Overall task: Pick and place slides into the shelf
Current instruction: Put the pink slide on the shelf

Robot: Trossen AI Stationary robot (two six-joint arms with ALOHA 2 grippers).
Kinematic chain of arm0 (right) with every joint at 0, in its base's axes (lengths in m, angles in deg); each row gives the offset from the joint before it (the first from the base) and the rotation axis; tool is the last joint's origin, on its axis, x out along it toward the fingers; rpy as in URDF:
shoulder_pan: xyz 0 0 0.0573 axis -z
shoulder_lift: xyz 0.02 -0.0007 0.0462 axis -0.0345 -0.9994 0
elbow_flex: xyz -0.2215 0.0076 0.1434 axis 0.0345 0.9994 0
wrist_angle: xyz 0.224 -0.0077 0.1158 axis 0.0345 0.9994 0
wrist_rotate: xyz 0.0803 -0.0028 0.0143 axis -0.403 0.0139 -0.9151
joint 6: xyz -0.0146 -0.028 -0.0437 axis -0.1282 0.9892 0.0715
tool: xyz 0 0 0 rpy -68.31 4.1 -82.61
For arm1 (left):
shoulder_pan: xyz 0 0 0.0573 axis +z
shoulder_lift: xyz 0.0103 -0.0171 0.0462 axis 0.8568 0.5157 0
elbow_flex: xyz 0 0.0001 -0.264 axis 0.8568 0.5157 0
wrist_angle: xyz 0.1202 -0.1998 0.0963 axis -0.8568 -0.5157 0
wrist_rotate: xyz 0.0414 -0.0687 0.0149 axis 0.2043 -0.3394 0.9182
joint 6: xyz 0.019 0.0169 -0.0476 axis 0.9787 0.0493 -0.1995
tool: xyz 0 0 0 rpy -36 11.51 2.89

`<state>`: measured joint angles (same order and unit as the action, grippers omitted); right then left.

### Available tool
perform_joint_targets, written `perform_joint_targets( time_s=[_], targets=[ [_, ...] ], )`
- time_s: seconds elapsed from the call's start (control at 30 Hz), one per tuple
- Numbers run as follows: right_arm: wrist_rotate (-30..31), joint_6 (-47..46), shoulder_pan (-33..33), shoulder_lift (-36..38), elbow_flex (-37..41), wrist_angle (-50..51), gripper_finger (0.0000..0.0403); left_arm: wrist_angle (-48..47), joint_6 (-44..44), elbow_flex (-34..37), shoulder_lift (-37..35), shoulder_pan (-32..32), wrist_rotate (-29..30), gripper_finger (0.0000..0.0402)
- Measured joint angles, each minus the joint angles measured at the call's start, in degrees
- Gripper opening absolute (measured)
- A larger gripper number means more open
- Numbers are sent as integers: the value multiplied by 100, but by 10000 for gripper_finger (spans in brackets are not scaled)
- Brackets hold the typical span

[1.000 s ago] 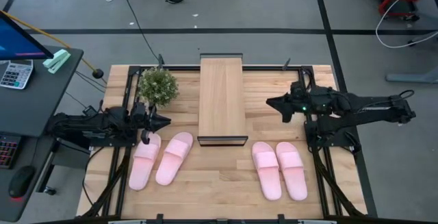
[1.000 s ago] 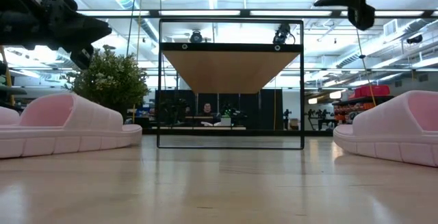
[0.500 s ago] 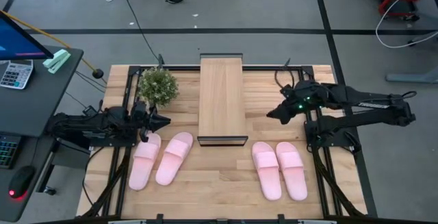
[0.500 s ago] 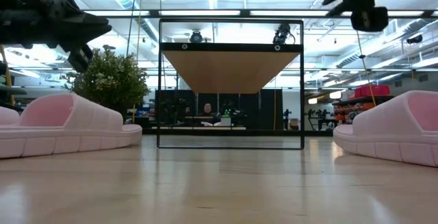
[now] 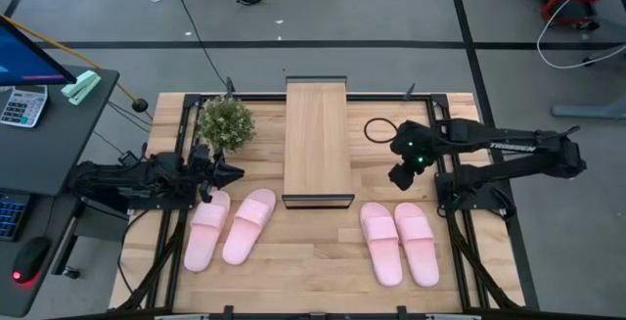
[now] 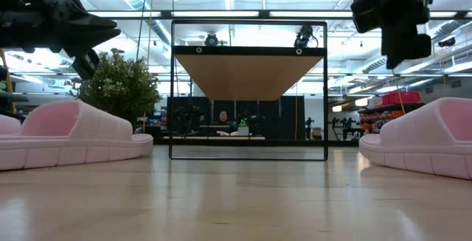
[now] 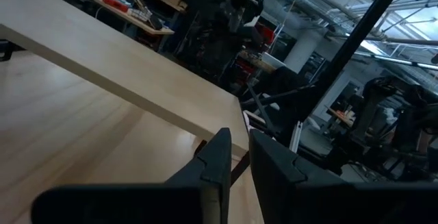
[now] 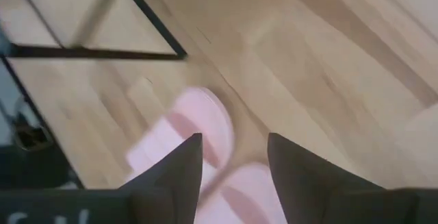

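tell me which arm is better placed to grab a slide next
Probably the right. The right gripper points down with fingers open, above and just shelf-side of the right pair of slides, which show in its wrist view. The left gripper lies level beside the left pair, fingers nearly closed.

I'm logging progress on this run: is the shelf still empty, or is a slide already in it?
Empty. The low view shows nothing under the shelf; all four slides lie flat on the table.
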<state>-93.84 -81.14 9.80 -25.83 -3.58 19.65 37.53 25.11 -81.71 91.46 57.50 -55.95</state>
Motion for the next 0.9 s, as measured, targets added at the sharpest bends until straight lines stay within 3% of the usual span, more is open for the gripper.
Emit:
perform_joint_targets(
  time_s=[0.23,0.7,0.9],
  targets=[
    [-326,583,169,-259,2,702,174,-106,-1,-1,0,0,-1,70],
    [-591,886,320,-588,15,551,165,-109,-4,0,0,0,0,76],
    [-1020,695,349,-542,658,246,165,-109,-5,-1,0,0,-2,83]
  ],
)
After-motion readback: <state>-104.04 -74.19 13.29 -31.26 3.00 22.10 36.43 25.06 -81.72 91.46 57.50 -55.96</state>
